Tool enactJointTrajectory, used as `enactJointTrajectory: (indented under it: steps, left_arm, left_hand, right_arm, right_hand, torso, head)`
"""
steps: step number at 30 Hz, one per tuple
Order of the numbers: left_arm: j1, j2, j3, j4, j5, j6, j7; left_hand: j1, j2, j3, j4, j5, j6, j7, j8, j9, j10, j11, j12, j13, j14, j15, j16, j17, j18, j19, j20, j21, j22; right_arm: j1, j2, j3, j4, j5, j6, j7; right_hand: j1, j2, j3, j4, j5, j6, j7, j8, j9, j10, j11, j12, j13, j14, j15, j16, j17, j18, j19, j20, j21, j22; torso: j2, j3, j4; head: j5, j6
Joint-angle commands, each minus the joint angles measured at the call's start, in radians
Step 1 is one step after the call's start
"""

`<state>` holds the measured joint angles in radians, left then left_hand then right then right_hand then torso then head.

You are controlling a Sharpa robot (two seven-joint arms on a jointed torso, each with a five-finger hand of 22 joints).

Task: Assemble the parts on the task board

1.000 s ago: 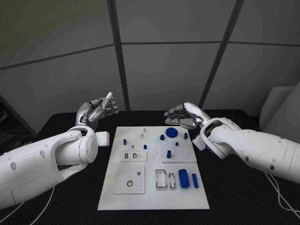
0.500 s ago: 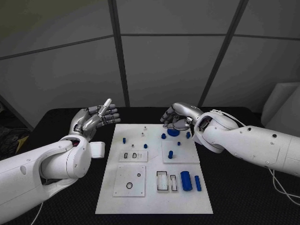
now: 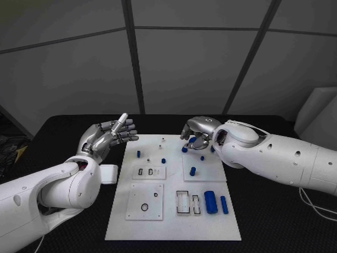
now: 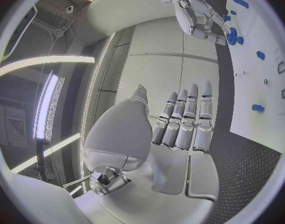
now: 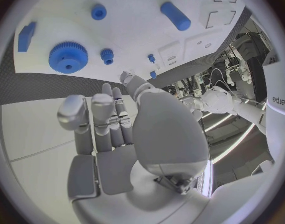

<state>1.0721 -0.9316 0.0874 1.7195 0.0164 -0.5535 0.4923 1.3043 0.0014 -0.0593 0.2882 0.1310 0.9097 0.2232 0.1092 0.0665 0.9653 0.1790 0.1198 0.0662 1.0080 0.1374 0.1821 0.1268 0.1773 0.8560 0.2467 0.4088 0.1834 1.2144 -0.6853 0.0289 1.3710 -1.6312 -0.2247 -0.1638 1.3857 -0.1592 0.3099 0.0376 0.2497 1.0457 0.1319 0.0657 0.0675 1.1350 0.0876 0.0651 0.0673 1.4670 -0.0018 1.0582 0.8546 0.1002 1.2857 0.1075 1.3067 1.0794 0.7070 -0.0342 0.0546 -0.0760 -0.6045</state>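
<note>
The white task board lies in the middle of the black table. Small blue pegs stand on its far half, and a thick blue cylinder lies near its right edge. My right hand hovers over the board's far edge with fingers bent downward and nothing in them. Just under those fingers is the blue gear, with a small blue gear beside it. My left hand is raised off the board's far left corner, fingers straight and empty.
A thin blue bar lies beside the thick cylinder. Recessed white plates with slots sit on the board's near half. Black table surrounds the board, and grey wall panels stand behind.
My right hand has moved in over the board's far edge and down over the blue gear. My left hand has stayed raised with little change. The camera has shifted slightly.
</note>
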Motion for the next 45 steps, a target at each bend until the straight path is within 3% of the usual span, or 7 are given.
enactJointTrajectory:
  steps: [1, 9, 15, 45]
  left_arm:
    - [0.001, -0.003, 0.001, 0.006, -0.018, 0.021, -0.002]
    - [0.001, -0.009, 0.001, 0.013, -0.018, 0.020, -0.004]
    - [0.001, -0.013, 0.001, 0.017, -0.018, 0.021, -0.007]
    - [0.001, -0.018, 0.001, 0.015, -0.018, 0.028, -0.016]
  left_hand:
    - [-0.002, -0.006, -0.007, 0.002, -0.006, 0.004, -0.003, -0.004, -0.001, 0.003, 0.001, -0.005, -0.001, 0.002, 0.002, -0.006, 0.001, 0.005, 0.006, -0.002, 0.006, 0.001]
    - [-0.003, -0.005, -0.009, 0.003, -0.007, 0.003, -0.003, -0.006, -0.002, 0.002, 0.001, -0.007, -0.002, 0.002, 0.002, -0.008, 0.002, 0.005, 0.006, -0.002, 0.006, 0.001]
    - [-0.006, -0.003, -0.012, 0.004, -0.007, 0.003, -0.002, -0.007, -0.002, 0.000, 0.002, -0.009, -0.002, 0.001, 0.002, -0.009, 0.003, 0.005, 0.007, -0.002, 0.007, 0.001]
    - [-0.009, -0.001, -0.018, 0.003, -0.007, 0.002, -0.002, -0.011, -0.002, -0.003, 0.003, -0.014, -0.002, -0.002, 0.003, -0.013, 0.004, 0.004, 0.007, -0.001, 0.006, 0.001]
  right_arm:
    - [0.003, 0.002, 0.001, 0.002, -0.065, 0.067, -0.048]
    - [0.004, 0.009, 0.001, -0.002, -0.069, 0.101, -0.052]
    - [0.004, 0.016, 0.001, -0.012, -0.069, 0.117, -0.051]
    - [0.004, 0.046, 0.000, -0.053, -0.058, 0.137, -0.034]
  right_hand:
    - [0.001, -0.012, 0.005, 0.001, -0.004, -0.009, -0.001, -0.001, 0.000, -0.011, 0.002, -0.002, 0.002, 0.026, 0.005, 0.024, 0.025, -0.010, 0.011, 0.001, 0.015, 0.021]
    - [0.005, -0.008, 0.006, 0.002, -0.002, -0.010, -0.003, 0.000, 0.001, -0.014, 0.003, 0.001, 0.004, 0.029, 0.008, 0.074, 0.077, -0.016, 0.027, 0.004, 0.045, 0.065]
    - [0.010, -0.004, 0.012, 0.000, 0.002, -0.005, -0.002, 0.002, 0.002, -0.016, 0.004, 0.000, 0.003, 0.021, 0.008, 0.064, 0.058, -0.014, 0.018, 0.005, 0.044, 0.058]
    - [0.020, 0.030, 0.118, 0.004, -0.022, 0.035, 0.005, 0.008, 0.006, 0.067, -0.011, 0.007, 0.004, 0.029, -0.002, 0.182, 0.179, -0.035, 0.074, 0.000, 0.122, 0.183]
  torso:
    - [0.009, -0.0013, 0.0032]
    - [0.013, -0.0021, 0.0055]
    - [0.017, -0.0013, 0.0046]
    - [0.026, -0.0004, 0.0051]
  head:
    - [-0.003, -0.002]
    - [-0.004, 0.000]
    - [-0.002, 0.001]
    - [0.001, -0.017]
